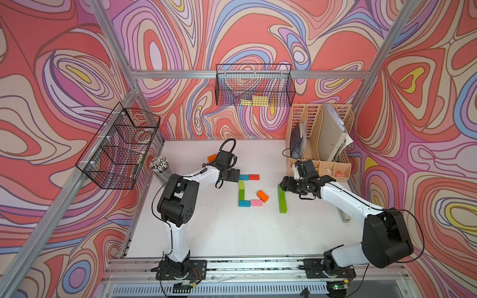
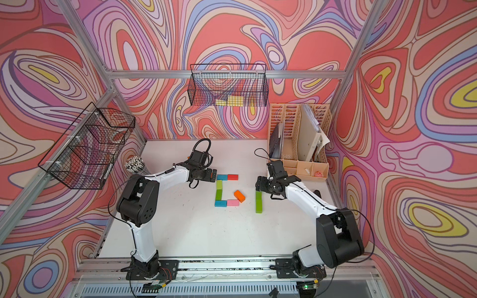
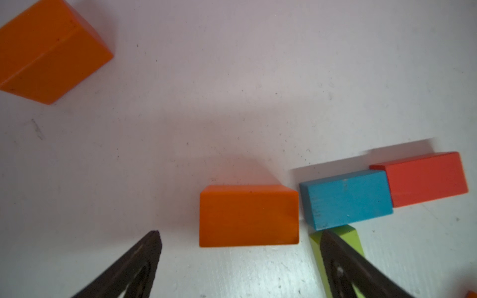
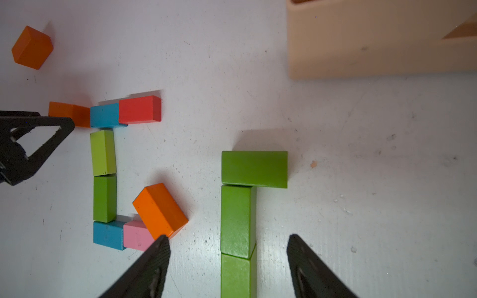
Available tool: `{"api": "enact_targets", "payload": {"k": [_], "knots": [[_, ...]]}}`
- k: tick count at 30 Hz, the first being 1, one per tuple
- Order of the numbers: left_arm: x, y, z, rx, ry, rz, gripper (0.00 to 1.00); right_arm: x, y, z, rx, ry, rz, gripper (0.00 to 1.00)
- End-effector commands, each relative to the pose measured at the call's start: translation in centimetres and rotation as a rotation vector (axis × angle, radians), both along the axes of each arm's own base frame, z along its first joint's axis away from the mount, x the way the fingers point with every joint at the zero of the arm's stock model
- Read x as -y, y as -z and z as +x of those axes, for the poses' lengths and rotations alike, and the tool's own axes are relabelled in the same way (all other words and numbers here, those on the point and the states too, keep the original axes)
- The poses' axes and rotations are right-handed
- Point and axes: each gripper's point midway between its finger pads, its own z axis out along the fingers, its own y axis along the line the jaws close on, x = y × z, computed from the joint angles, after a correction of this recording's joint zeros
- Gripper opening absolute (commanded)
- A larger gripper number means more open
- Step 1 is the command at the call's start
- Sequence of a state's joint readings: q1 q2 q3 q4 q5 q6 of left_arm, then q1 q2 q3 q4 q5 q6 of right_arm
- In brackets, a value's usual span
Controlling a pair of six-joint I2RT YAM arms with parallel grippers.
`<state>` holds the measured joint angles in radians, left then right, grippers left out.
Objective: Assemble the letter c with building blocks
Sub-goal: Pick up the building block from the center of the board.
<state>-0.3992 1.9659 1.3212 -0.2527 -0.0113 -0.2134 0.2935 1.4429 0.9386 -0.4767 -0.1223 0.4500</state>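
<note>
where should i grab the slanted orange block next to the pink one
Take the slanted orange block across its two long sides, from straight above, on the half away from the pink block. It lies flat and diagonal, so the right arm's fingers would need turning to match. Its other end sits against the pink block, leaving little room for a finger there.

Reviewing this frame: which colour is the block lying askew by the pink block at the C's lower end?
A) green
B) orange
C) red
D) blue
B: the orange block sits at an angle against the end of the pink block, out of line with the row.
</note>
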Motion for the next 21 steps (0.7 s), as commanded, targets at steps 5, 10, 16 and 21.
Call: {"api": "enact_targets", "payload": {"k": [5,10,16,21], "knots": [[0.2,1.2,0.2,-0.035,0.016,0.005,0.92,0.4,0.6,0.0,-0.01,-0.006,0.012,0.72],[0.2,1.6,0.3,-0.042,0.016,0.008,0.89,0.5,0.6,-0.1,-0.011,-0.007,0.023,0.71],[0.6,1.4,0.6,-0.021,0.022,-0.012,0.86,0.4,0.8,-0.3,-0.019,-0.009,0.027,0.68],[1.1,1.1,1.1,-0.007,0.03,-0.035,0.78,0.4,0.8,-0.4,-0.021,-0.009,0.036,0.68]]}}
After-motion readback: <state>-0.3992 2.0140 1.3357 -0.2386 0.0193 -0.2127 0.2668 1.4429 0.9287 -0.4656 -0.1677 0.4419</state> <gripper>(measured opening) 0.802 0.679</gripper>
